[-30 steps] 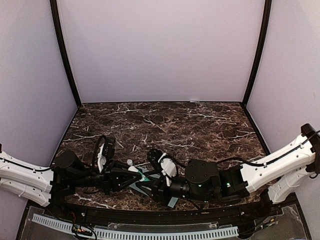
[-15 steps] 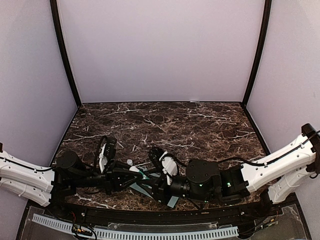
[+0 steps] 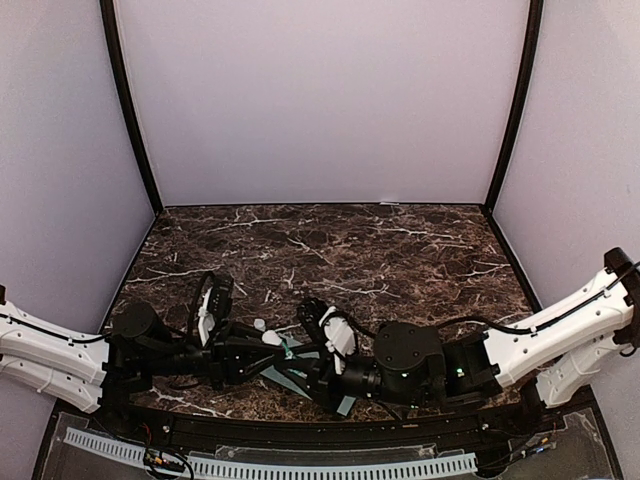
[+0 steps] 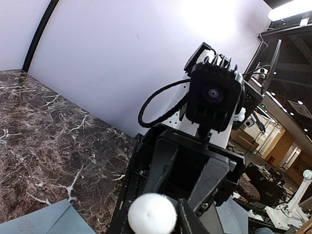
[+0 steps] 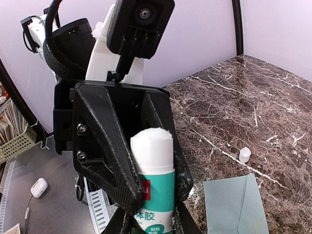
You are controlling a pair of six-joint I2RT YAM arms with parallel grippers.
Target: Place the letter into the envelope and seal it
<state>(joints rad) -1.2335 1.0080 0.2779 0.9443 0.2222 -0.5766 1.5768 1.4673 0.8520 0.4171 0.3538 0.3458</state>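
Note:
A glue stick (image 5: 152,183) with a green label and a bare white top is held between both grippers at the table's front middle. My right gripper (image 5: 151,225) is shut on its labelled body. My left gripper (image 4: 158,220) faces it, and its black fingers (image 5: 109,161) are opening around the white top, which shows as a white round end (image 4: 151,215) in the left wrist view. In the top view the two grippers (image 3: 272,345) (image 3: 308,366) meet above the pale teal envelope (image 3: 292,378). The envelope lies flat, also seen in the right wrist view (image 5: 239,207) and the left wrist view (image 4: 39,222). No letter shows.
A small white cap (image 5: 244,154) stands on the dark marble table (image 3: 400,250) just beyond the envelope; the top view shows it too (image 3: 260,325). Pale walls close the back and sides. A slotted white rail (image 3: 300,465) runs along the near edge.
My left wrist has barely moved. My right gripper has shifted slightly. Both stay on the glue stick over the envelope.

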